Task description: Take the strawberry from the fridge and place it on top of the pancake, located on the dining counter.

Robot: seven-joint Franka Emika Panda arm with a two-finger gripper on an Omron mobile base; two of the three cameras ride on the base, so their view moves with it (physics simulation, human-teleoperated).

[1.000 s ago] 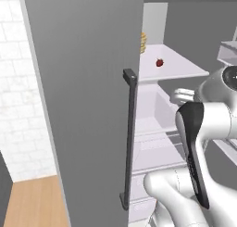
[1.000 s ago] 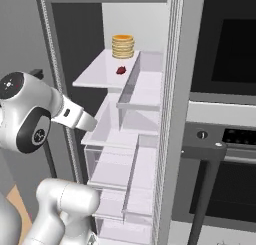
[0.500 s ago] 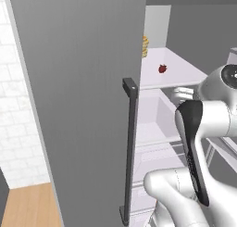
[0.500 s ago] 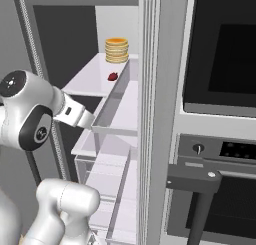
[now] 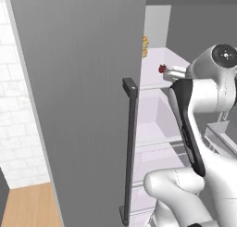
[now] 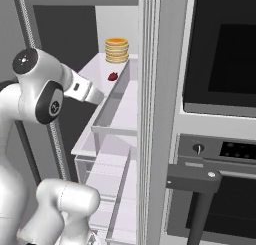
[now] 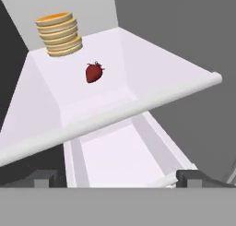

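The strawberry point(image 7: 94, 73) is a small red berry lying on an upper white shelf point(image 7: 138, 59) of the open grey fridge point(image 5: 78, 82). It also appears as the strawberry point(image 5: 162, 69) and the strawberry point(image 6: 113, 76) in the base views. My gripper point(image 7: 117, 178) is open, with its dark fingertips point(image 7: 44, 176) set wide apart. It sits below and in front of the shelf's front lip, well short of the berry, with nothing between the fingers. The pancake on its grey plate and the dining counter are out of view.
A stack of golden round discs point(image 7: 59, 33) stands on the same shelf just behind the berry. A clear drawer point(image 7: 120, 156) lies under the shelf. The open door with its dark bar handle point(image 5: 129, 142) is on my left. The black-glass oven point(image 6: 225, 54) is on my right.
Both base views have shifted, so the base moved closer to the fridge. My hand has risen toward the upper shelf and now sits nearer the strawberry, which has not moved.
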